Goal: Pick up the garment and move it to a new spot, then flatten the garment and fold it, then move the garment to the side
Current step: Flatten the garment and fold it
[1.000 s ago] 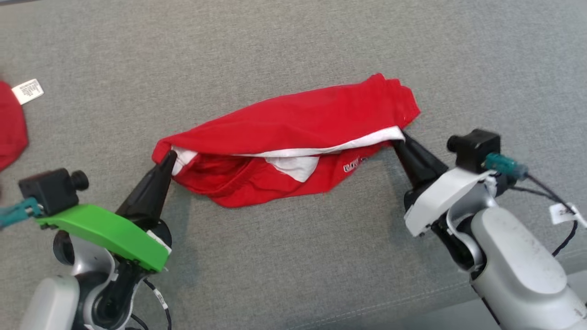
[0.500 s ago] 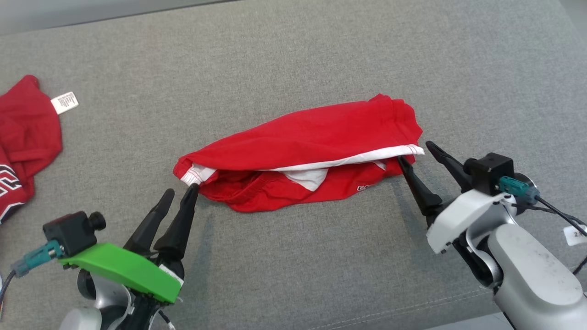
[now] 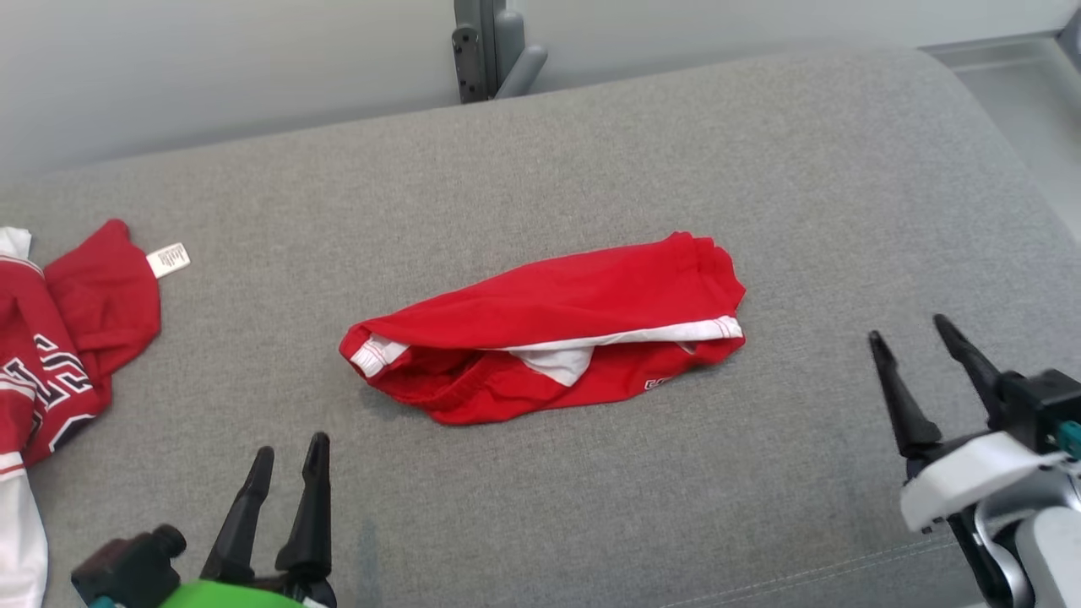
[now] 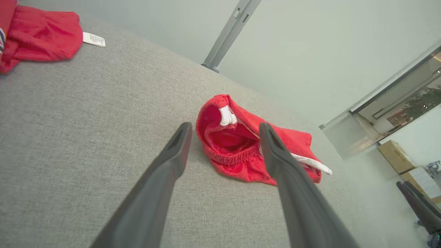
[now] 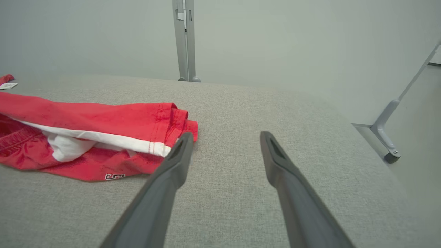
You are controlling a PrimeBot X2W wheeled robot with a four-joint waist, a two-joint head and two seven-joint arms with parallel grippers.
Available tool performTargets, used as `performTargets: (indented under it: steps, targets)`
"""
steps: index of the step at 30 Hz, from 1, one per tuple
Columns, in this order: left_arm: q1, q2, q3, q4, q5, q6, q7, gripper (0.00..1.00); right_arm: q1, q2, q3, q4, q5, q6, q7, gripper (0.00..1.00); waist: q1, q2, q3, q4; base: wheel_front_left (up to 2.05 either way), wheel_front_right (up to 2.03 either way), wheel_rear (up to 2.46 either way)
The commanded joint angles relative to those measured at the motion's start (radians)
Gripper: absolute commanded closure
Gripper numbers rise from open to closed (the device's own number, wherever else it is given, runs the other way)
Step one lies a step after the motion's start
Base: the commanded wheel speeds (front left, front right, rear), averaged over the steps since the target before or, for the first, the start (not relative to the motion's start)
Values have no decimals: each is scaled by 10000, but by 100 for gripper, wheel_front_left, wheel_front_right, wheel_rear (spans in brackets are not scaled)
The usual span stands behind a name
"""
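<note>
Head view: garment [image 3: 574, 295] lies between left tool [image 3: 291, 445] and right tool [image 3: 906, 328] (both wide, empty).

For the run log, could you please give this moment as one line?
left gripper: open, empty | right gripper: open, empty | red shorts: folded over on grey cushion | red jersey: far left

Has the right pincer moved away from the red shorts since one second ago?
Yes. The right pincer pinched the right end of the red shorts then; now it is open and clear of them, drawn back rightward and toward the robot.
</note>
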Motion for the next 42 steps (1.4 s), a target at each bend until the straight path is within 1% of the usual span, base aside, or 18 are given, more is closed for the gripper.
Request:
performTargets:
  steps: [1,2,4,9,12,14,17,22,26,31,37,38,42]
  targets:
    - [159,170,-53,151,462,65,-206,0,295,181,-243,-56,-134,-11,-151,0,0,51,-360,-39,0,0,0]
    - [216,216,-116,289,765,111,-420,0,474,330,-491,-78,-253,-11,-266,0,0,51,-439,-29,0,0,0]
    - [335,113,-96,589,1068,203,-842,0,754,466,-959,-100,-648,-12,-547,0,0,51,-571,-13,0,0,0]
    - [566,317,-53,1354,2055,331,-1638,0,1304,1126,-1840,64,-1339,-14,-1093,0,0,51,-895,-16,0,0,0]
    - [690,295,31,1752,2656,395,-1885,0,1555,1532,-2275,83,-1628,-14,-1226,0,0,51,-1073,19,0,0,0]
    - [759,226,167,1964,3055,379,-1944,0,1662,1777,-2534,-241,-1791,-14,-1234,0,0,51,-1110,56,0,0,0]
    - [765,-2,575,2096,3516,223,-1966,0,2010,2108,-2774,-386,-2056,-14,-1226,0,0,51,-1130,153,0,0,0]
    - [948,-494,1226,2412,4310,-233,-1964,0,2185,2314,-2747,-171,-2409,-14,-1228,0,0,51,-1147,298,0,0,0]
    - [919,-916,1727,2643,4619,-598,-1964,0,2205,2403,-2684,-27,-2528,-14,-1230,0,0,51,-1166,420,0,0,0]
    - [893,-1268,2119,2819,4960,-1055,-1966,0,2020,2476,-2619,27,-2581,-14,-1230,0,0,51,-1165,476,0,0,0]
    - [525,-1513,2203,2833,5159,-1366,-1966,0,1722,2500,-2220,27,-2624,-14,-1231,0,0,51,-1018,506,0,0,0]
    - [525,-1513,2203,2833,5159,-1366,-1966,0,1722,2500,-2220,27,-2624,-14,-1231,0,0,51,-1018,506,0,0,0]
    - [47,-1669,1948,2921,4745,-1476,-1964,0,1209,2380,-1694,-191,-2631,-14,-1231,0,0,51,-786,505,0,0,0]
